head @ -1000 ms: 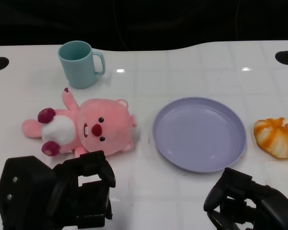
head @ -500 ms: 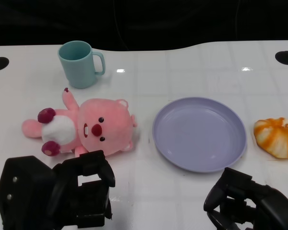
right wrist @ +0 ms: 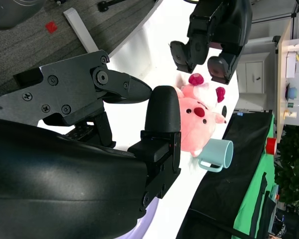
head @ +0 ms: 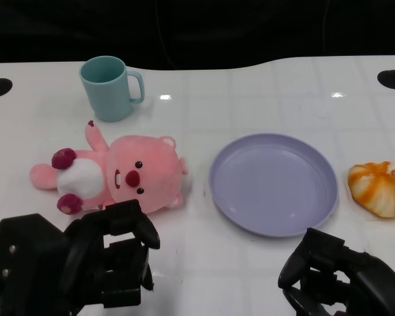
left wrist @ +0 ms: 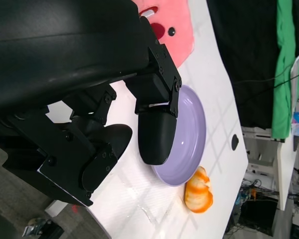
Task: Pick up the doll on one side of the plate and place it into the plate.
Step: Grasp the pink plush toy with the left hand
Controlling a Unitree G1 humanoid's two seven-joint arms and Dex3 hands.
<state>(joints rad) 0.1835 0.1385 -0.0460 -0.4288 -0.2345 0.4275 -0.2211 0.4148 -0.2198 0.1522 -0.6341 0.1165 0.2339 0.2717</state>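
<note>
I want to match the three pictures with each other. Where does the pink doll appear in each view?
Head view: the pink doll lies left of centre, between the teal cup and the left hand.
Left wrist view: only its face shows, at the top edge.
Right wrist view: the doll is right of centre, beside the cup.
Shared landmark: the purple plate, seen also in the left wrist view.

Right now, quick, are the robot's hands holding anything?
Left hand: nearly shut, holding nothing, just short of the pink doll.
Right hand: shut, holding nothing, near the purple plate.
</note>
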